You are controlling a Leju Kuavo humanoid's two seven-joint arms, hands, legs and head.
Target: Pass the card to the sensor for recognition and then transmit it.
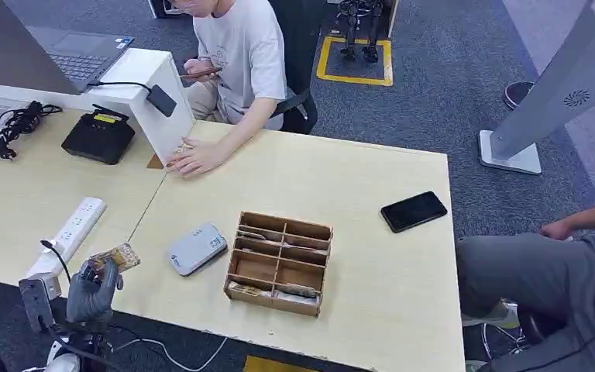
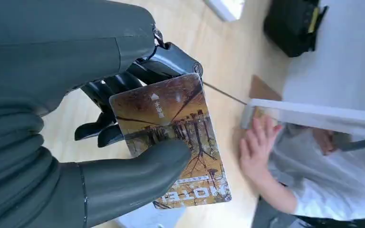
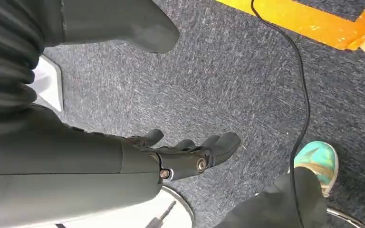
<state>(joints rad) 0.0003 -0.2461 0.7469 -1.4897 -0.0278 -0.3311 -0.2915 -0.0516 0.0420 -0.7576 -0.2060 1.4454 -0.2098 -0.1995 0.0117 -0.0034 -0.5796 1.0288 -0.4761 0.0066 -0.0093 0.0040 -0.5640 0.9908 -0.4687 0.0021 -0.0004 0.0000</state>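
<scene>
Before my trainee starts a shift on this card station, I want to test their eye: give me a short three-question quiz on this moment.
1. True or false: the left hand holds the card.
2. Which lies nearer the grey card reader: (A) the wooden organizer or (B) the black phone?
3. Fill in: the right hand hangs over the ____.

Key: 1 true; 2 A; 3 carpet.
</scene>
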